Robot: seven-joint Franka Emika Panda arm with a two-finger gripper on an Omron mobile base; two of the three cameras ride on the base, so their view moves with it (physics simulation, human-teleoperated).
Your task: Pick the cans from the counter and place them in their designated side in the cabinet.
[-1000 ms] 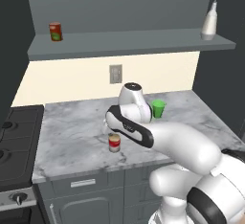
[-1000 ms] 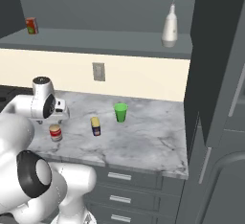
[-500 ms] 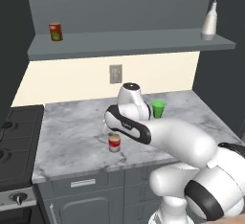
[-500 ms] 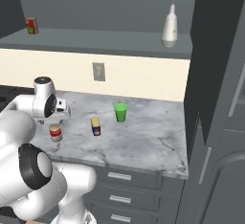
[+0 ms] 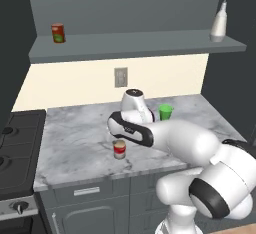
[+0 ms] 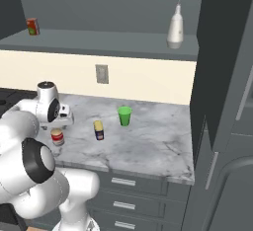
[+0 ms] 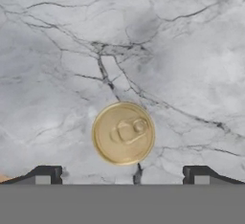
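The red-and-white can point(image 5: 119, 149) point(image 6: 57, 136) stands upright on the marble counter point(image 5: 75, 138) point(image 6: 148, 148), near its front edge. My gripper point(image 5: 119, 136) point(image 6: 61, 123) point(image 7: 122, 174) hangs straight above it, open and holding nothing. In the hand view its tan lid point(image 7: 123, 133) lies between and just beyond the two fingertips point(image 7: 46, 173), which stand wide apart. The dark blue can point(image 6: 99, 130) with a yellow top stands to the right of the first one. The cabinet's open shelf point(image 5: 130, 45) point(image 6: 99, 42) runs along the wall above.
A red can with a green label point(image 5: 58, 33) point(image 6: 32, 26) stands at the shelf's left, a white bottle point(image 5: 218, 24) point(image 6: 174, 27) at its right. A green cup point(image 5: 165, 112) point(image 6: 124, 115) sits near the back wall. The black stove point(image 5: 15, 148) borders the counter's left.
The hand has sunk slightly toward the red-and-white can. The jaws stay wide open and the cans have not moved.
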